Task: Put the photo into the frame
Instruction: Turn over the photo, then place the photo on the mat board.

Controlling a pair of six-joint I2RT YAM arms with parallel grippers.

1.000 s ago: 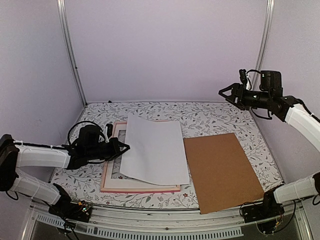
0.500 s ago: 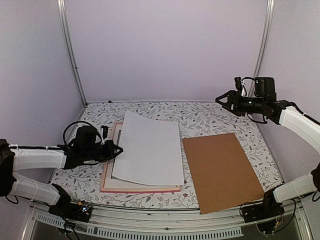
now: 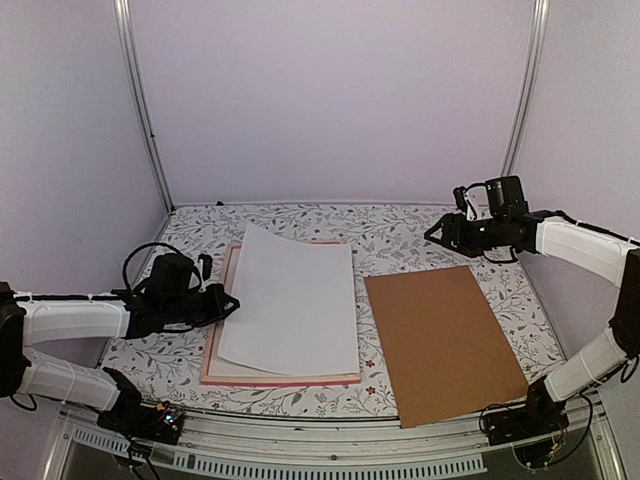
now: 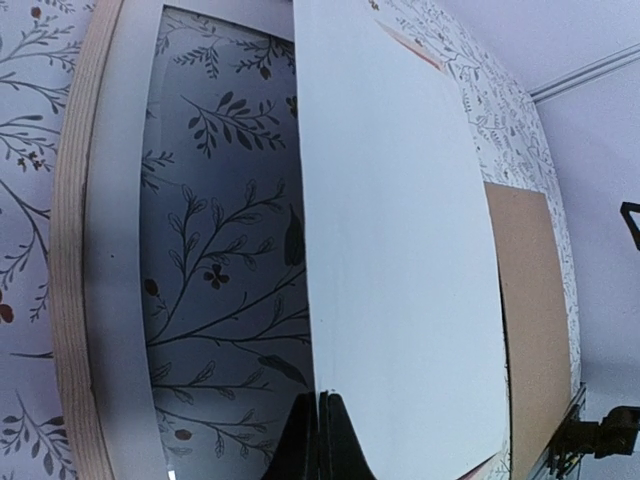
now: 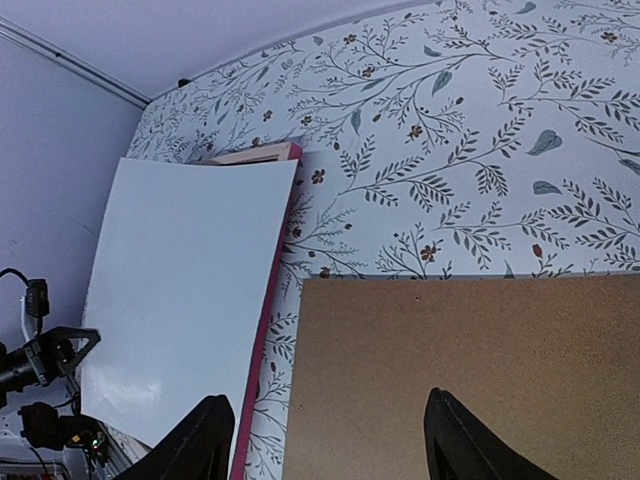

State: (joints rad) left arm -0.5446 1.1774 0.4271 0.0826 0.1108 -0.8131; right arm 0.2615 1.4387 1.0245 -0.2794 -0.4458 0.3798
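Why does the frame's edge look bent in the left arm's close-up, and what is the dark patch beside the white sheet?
Left wrist view: its wide lens bows the straight frame rail; the raised photo, white back up, shades the floral table beneath. Right wrist view: the fingers are dark and soft-edged. Top view: even light, straight edges.

Left arm (image 3: 75, 318), right arm (image 3: 580, 245): white shells, black joints
Left gripper (image 3: 230, 303) and right gripper (image 3: 432, 237) are showing black, cables looping behind.
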